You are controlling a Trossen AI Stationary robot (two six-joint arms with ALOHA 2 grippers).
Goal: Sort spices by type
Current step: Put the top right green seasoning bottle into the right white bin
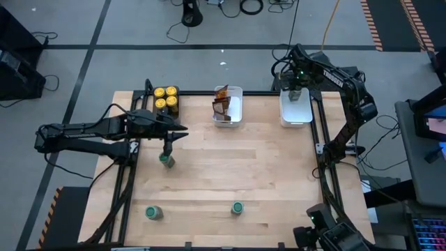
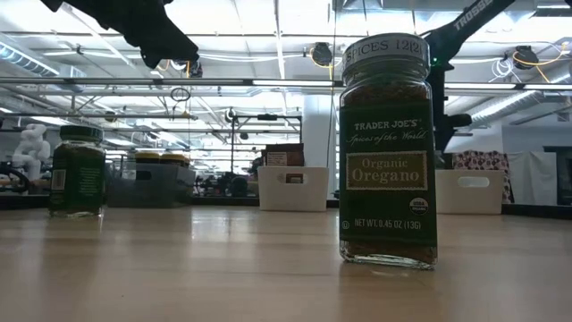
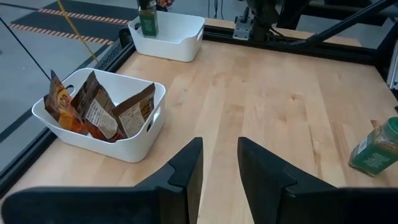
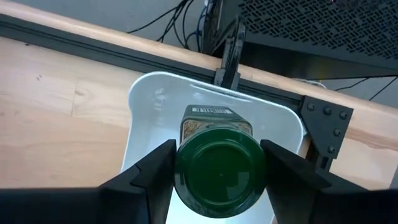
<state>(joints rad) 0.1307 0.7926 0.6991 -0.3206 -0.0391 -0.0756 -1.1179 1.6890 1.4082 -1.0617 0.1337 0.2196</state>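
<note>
Above the smooth white tray point(image 4: 143, 118), right gripper point(image 4: 217, 171) clamps a round green-lidded glass jar point(image 4: 219, 163).

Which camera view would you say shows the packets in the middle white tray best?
The left wrist view: the packets stand close up in their tray, printing visible. The high view shows them small, from above. The low view shows the tray's front far off, with brown packet tops above its rim. The right wrist view misses them.

Green-lid jar point(image 4: 221, 167), white tray point(image 4: 149, 99), brown-orange pkts point(image 3: 99, 112).
</note>
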